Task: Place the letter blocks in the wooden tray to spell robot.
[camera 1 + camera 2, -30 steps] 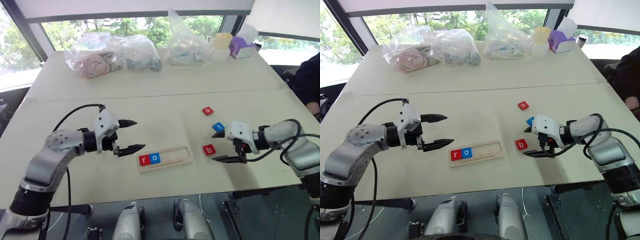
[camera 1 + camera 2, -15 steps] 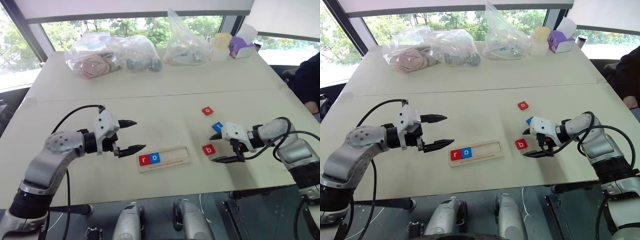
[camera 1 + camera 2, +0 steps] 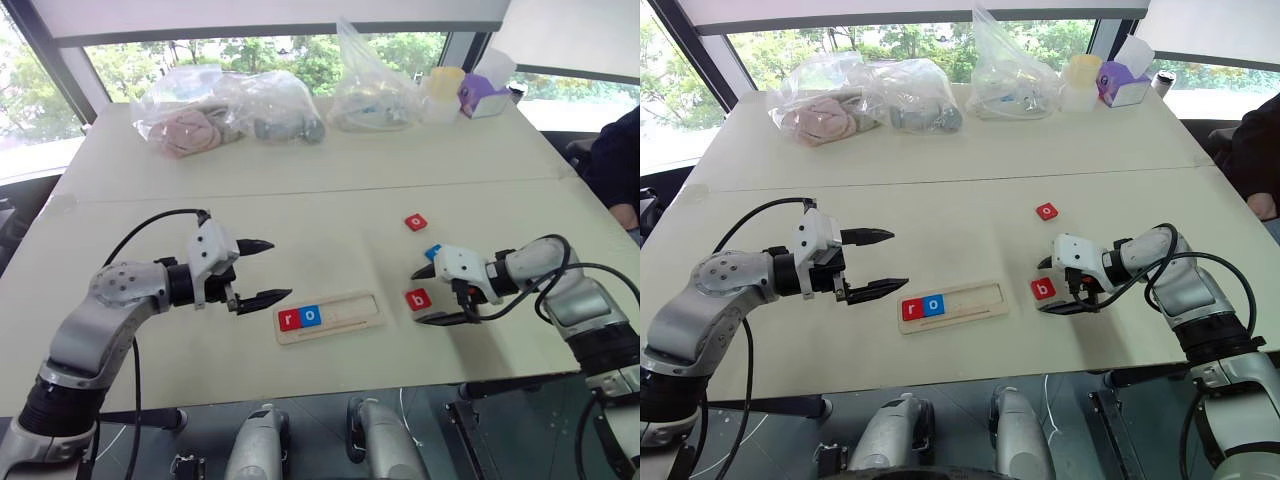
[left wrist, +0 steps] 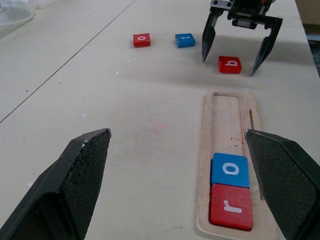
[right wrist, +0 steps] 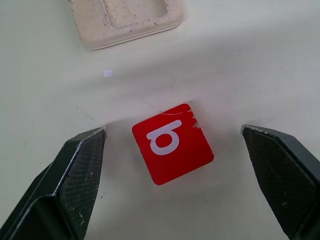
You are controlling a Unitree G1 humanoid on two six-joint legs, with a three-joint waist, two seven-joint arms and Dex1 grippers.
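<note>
The right gripper (image 5: 172, 150) is held wide open over the red b block (image 5: 172, 143), one finger on either side and neither touching it; the block lies flat on the table (image 3: 330, 190), just right of the wooden tray (image 3: 330, 315). For a clean pick, the fingers should be lowered evenly, closed squarely on opposite edges, and the block carried to the empty slot beside the blue o block (image 4: 230, 170), which sits next to the red r block (image 4: 231, 206). The left gripper (image 3: 263, 271) hangs open and empty left of the tray. The blue t block (image 4: 185, 40) is largely hidden behind the right gripper in the head views; the red o block (image 3: 416, 222) lies farther back.
</note>
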